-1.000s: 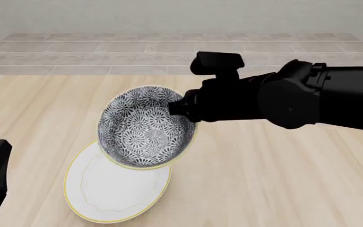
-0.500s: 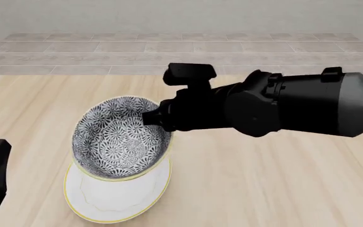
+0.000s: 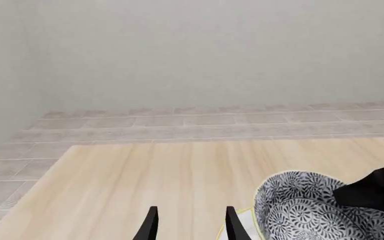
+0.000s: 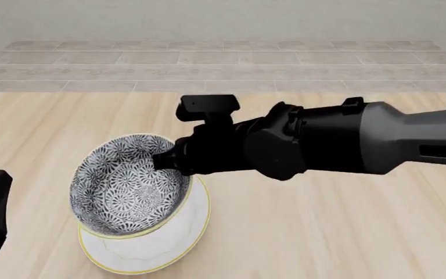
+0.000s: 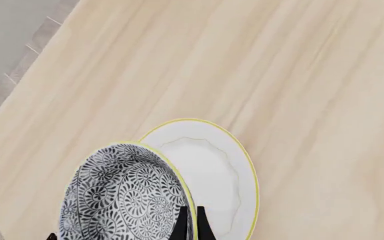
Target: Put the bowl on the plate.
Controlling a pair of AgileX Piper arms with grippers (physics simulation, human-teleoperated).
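Over the plate [image 4: 184, 235], right jaws pinch the bowl [image 4: 126, 186] rim; left jaws, parted, show only wrist-side.

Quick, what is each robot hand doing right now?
Left hand: open, holding nothing.
Right hand: closed on the rim of the bowl, holding it tilted over the plate.

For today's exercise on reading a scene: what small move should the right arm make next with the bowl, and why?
Probably lower it gently and level it. The right gripper pinches the rim of the bowl, which hangs tilted over the plate, already mostly above it. I cannot tell whether it touches the plate yet.
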